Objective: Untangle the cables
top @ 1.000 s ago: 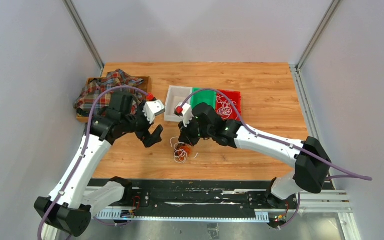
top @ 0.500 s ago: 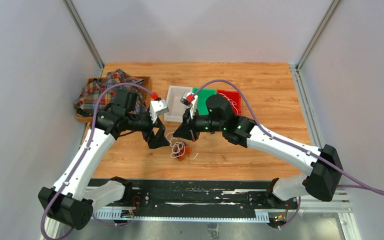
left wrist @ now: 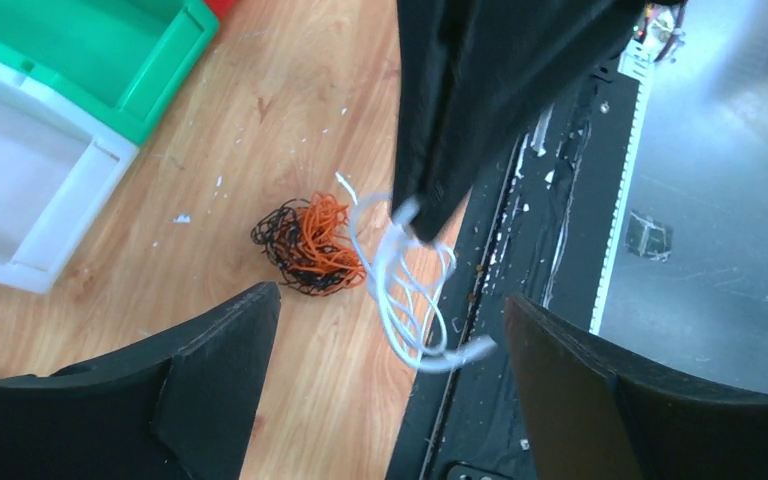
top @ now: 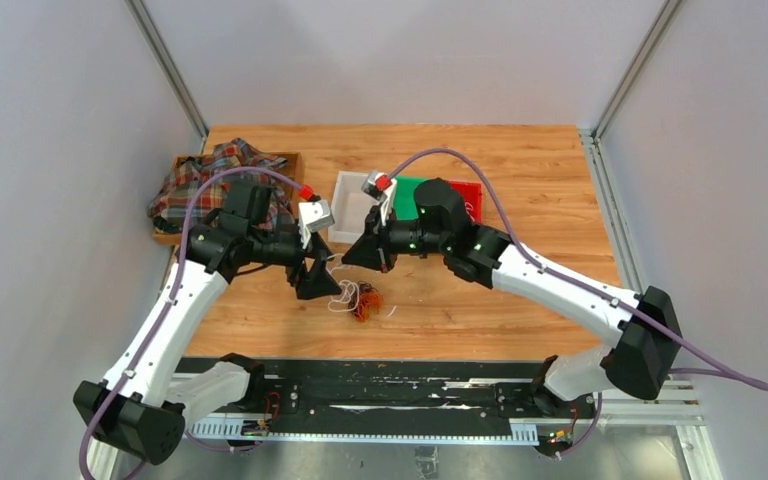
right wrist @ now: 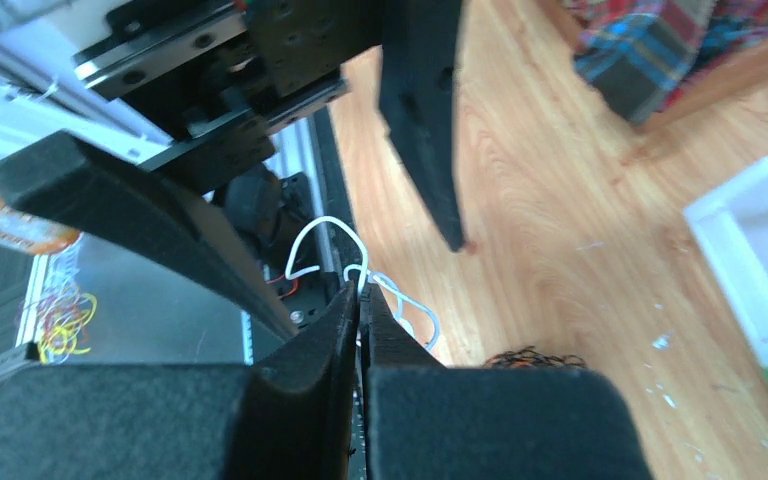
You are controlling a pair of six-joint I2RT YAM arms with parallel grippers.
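Pinching a thin white looping cable (left wrist: 405, 212) at 1 point: right gripper (right wrist: 360, 290), fingertips pressed flat together on the strand, raised above the light wooden tabletop (top: 520, 180).

Hanging below that pinch: slack white loops, sagging toward the near table edge.

Spread wide and holding nothing: left gripper (left wrist: 388, 296), facing the right gripper at close range, its 2 black fingers standing 1 on each side of the hanging loops. Contact between fingers and loops: cannot tell.

Lying flat on the wood just beside the loops, lower than both grippers and gripped by neither: small tangled clump of orange-red and dark black-brown cables (left wrist: 305, 240). White strand reaching the clump's edge; whether knotted into it or merely alongside, cannot tell.

Placed farther back on the table, behind the grippers: shallow white plastic tray (left wrist: 88, 210), green plastic tray (left wrist: 80, 40) touching its side, red plastic tray (top: 472, 200) beyond, largely hidden by the right arm.

Heaped at far left: red-and-blue plaid cloth (top: 210, 165).
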